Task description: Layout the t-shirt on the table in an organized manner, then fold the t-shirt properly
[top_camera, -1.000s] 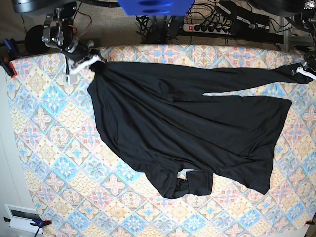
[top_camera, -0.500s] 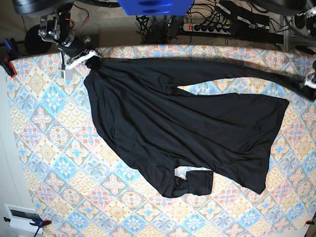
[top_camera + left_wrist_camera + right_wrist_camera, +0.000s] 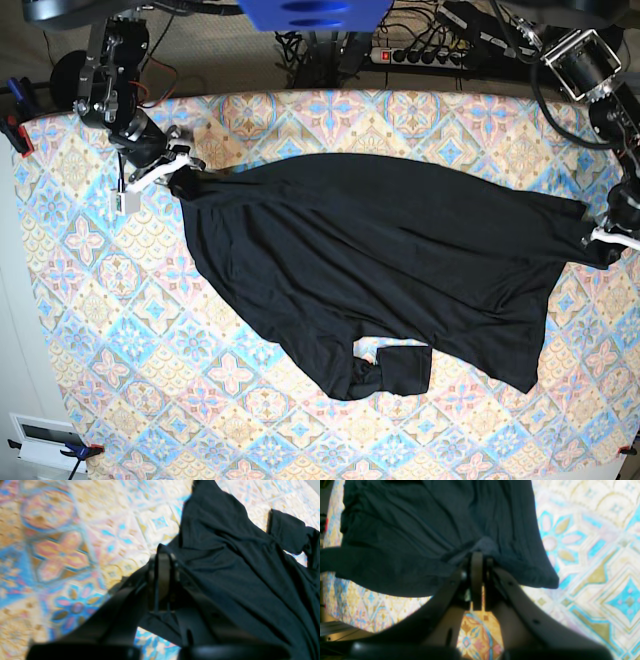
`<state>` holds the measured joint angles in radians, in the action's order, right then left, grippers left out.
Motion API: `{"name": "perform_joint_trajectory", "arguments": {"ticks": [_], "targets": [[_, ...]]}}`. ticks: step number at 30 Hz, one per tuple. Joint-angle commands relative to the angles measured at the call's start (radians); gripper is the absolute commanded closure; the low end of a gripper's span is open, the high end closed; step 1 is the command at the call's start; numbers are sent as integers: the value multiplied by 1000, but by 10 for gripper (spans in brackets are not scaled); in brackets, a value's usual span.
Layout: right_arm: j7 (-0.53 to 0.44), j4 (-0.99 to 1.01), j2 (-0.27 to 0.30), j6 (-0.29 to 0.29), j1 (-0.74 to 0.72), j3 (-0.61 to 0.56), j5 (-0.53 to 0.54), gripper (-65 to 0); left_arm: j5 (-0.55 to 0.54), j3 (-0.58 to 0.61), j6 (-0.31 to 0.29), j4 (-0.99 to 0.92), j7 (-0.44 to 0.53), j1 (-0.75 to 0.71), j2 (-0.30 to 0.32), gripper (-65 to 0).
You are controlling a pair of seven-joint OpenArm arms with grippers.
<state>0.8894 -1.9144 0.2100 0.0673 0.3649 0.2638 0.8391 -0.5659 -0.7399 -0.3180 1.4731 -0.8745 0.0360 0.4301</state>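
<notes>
Both arms have moved the t-shirt's held edge farther away — left gripper [image 3: 607, 236] and right gripper [image 3: 172, 170] each clamped on fabric.

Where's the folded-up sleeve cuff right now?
In the base view, the sleeve cuff lies bunched at the t-shirt's far hem, bottom centre, on the table.

arms: black, metal joints | left pincer [image 3: 162, 580]: dark fingers | right pincer [image 3: 477, 580]: dark, screw holes
</notes>
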Motion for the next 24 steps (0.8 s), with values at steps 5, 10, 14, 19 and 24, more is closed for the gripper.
{"name": "perform_joint_trajectory", "arguments": {"ticks": [5, 10, 14, 19, 24], "targets": [[-19, 23, 10, 4, -30, 5, 12, 0, 42, 33, -2, -88, 94, 45, 3, 0], [-19, 25, 10, 4, -34, 4, 12, 0, 83, 162, -2, -173, 168, 48, 6, 0], [-19, 26, 9, 4, -33, 4, 12, 0, 96, 184, -2, -206, 182, 48, 8, -5], [-19, 26, 9, 4, -30, 4, 12, 0, 90, 181, 50, -206, 169, 46, 26, -139], [-19, 26, 9, 4, -30, 4, 12, 0, 11, 165, 59, -202, 127, 21, 75, -257]]}}
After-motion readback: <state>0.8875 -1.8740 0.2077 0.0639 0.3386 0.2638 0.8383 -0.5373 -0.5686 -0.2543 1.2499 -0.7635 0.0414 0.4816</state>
